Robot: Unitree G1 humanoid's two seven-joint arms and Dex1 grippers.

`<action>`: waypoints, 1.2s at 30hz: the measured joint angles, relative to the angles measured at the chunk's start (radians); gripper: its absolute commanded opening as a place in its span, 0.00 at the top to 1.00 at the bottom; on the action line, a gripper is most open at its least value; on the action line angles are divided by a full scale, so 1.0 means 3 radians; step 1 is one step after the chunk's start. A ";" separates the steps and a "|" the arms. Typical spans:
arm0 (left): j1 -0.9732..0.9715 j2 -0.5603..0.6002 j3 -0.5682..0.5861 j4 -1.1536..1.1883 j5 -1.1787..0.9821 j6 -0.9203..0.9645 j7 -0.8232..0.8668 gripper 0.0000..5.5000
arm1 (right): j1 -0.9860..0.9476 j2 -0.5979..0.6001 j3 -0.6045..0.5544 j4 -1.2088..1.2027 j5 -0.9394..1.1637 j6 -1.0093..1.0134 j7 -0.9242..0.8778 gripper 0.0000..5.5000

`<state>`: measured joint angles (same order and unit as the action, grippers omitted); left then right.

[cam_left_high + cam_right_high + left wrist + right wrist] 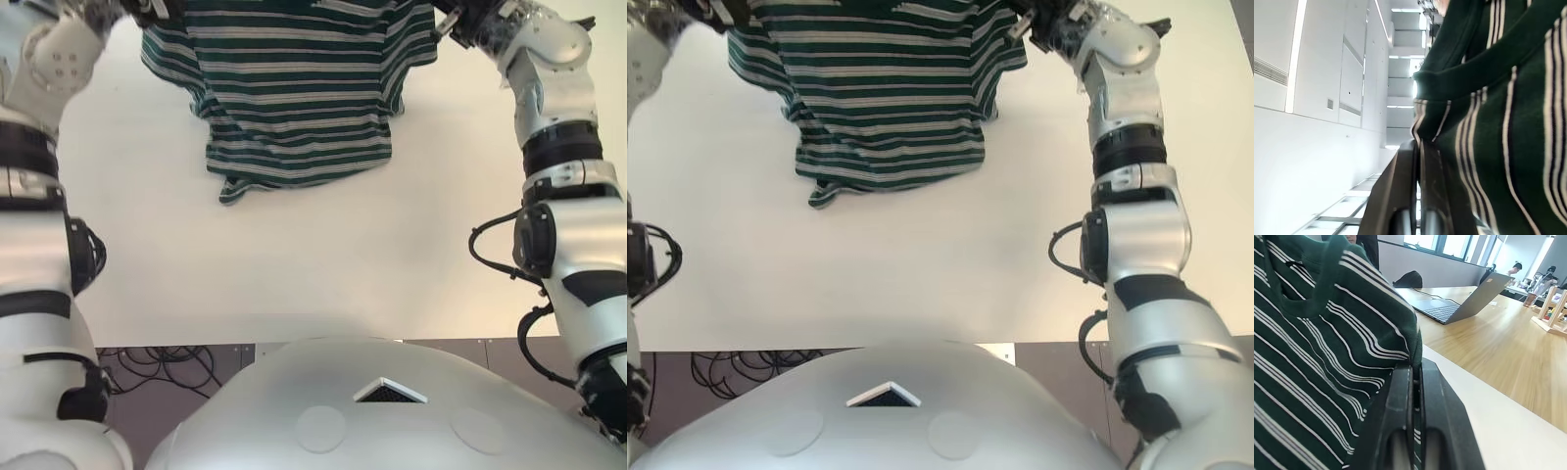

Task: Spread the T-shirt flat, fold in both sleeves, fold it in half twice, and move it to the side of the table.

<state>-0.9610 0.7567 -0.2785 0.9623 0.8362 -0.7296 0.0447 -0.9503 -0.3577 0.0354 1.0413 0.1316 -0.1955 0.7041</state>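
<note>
T-shirt: I am watching the dark green, white-striped fabric T-shirt [294, 98] hanging from its two upper corners over the far part of the flat white desk [294, 264]. Its body is spreading wide between my two arms, and both short sleeves are drooping at the sides.

Hem: the lower edge is lying rumpled on the desk, with the corner on my left curling under itself.

Left gripper: my black two-fingered left gripper [1418, 144] is clenching the striped cloth at the shirt's upper left edge. The fingers are pressing together with a fold of fabric running into their tips.

Right gripper: my black two-fingered right gripper [1415, 369] is pinching the shirt's upper right edge. The cloth is sitting between the closed fingers, just beside the neckline.

Arms: both are reaching high and forward, well apart, one at each top corner of the garment.

Surroundings: an open grey laptop [1464, 303] is sitting on a light wooden desk [1508, 352] beyond the white one, and black cables [167, 367] are lying looped on the floor below the near edge.
</note>
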 measured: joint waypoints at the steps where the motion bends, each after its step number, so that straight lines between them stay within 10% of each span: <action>1: -0.0140 -0.0021 -0.0066 0.0146 0.0061 0.0041 0.0089 1.00 | -0.0093 0.0003 -0.0014 0.0101 -0.0039 -0.0051 -0.0047 1.00; 21: -0.1972 -0.0183 -0.0494 0.1163 0.0095 0.0502 0.0423 1.00 | -0.1675 0.0112 -0.0540 0.0869 -0.0207 -0.0137 -0.0871 1.00; 31: -0.1563 0.0075 -0.0515 0.1010 -0.0109 -0.0109 0.0364 1.00 | -0.1433 0.0097 -0.0647 0.0750 -0.0159 -0.0401 -0.0329 1.00; 36: -0.0512 0.0376 -0.0175 0.0006 -0.1444 -0.1009 -0.0649 1.00 | -0.0441 0.0076 -0.0901 -0.0297 0.0586 -0.0162 0.0933 1.00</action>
<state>-1.1145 0.8694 -0.3310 0.9641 0.4030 -1.0324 -0.1500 -1.0826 -0.3350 -0.2349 0.9521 0.3074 -0.2440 0.9840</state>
